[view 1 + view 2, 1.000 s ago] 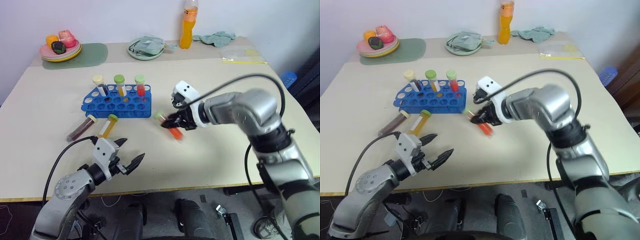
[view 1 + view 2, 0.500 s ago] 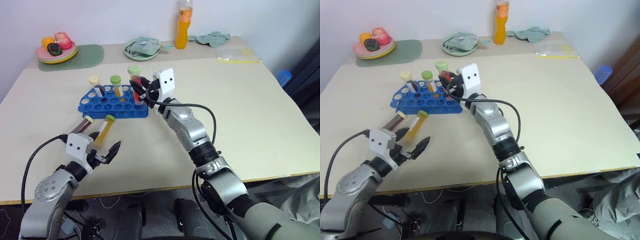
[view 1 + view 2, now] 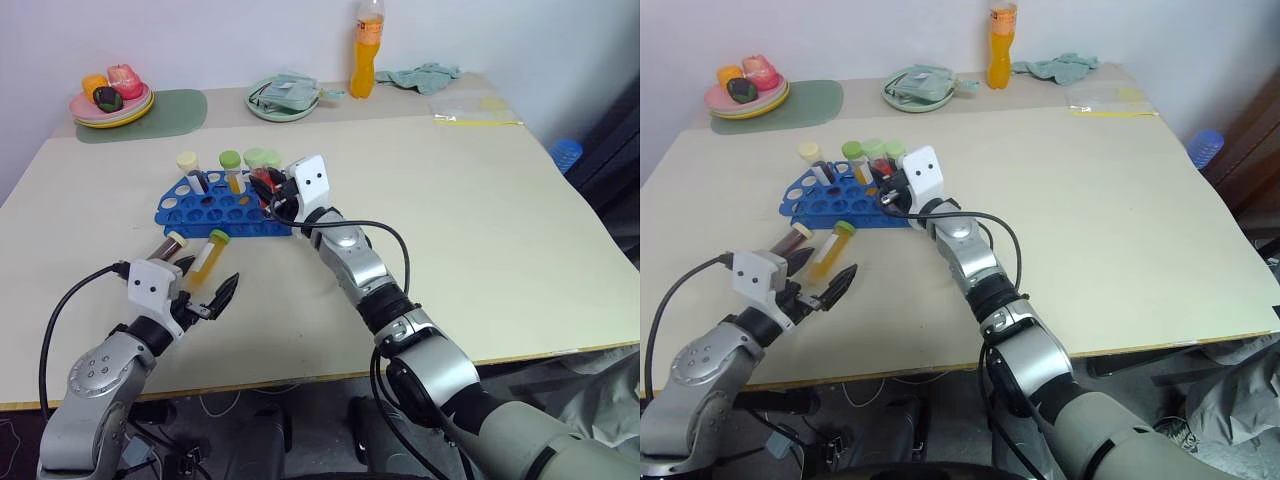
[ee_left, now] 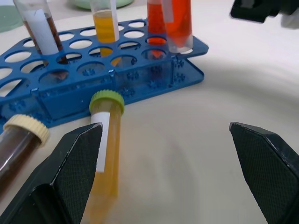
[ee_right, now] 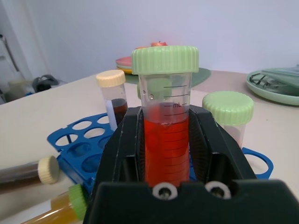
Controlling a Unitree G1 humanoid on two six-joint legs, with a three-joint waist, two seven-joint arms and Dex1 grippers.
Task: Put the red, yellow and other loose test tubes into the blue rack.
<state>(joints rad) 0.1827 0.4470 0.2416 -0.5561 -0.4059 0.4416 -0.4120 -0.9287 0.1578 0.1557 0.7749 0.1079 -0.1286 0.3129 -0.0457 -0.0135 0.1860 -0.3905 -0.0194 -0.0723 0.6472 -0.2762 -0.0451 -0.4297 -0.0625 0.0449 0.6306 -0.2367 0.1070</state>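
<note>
Beige bench [image 3: 480, 220] against a pale wall: your blue rack [image 3: 190, 212] sits left of centre, toward the far side, with several capped tubes already standing in its far row, among them a cream-capped one [image 3: 188, 165] and a green-capped yellow one [image 3: 231, 168].

Your right gripper [image 5: 166, 149] reaches in over the rack's right end, its two black fingers clamped on the red test tube [image 5: 164, 135]. That tube is held upright, pale green cap on top, red liquid filling its lower part; another pale-green-capped tube [image 5: 229, 116] stands just beside it in the rack. Whether the held tube's tip is already in a hole, you cannot tell.

Two loose tubes lie on the bench just near of the rack, side by side: the yellow tube [image 4: 105, 149] with its green cap pointing at the rack, and the dark maroon tube [image 4: 18, 144] with its cream cap to its left.

Your left gripper [image 3: 205, 296] hangs level just near of those two tubes, fingers spread wide and holding nothing, the yellow tube lying close to its left finger [image 4: 70, 177].

Along the far edge you see a plate of toy food [image 3: 110, 98] on a green mat [image 3: 165, 112], a plate with a cloth [image 3: 285, 95], and an orange bottle [image 3: 366, 50].
</note>
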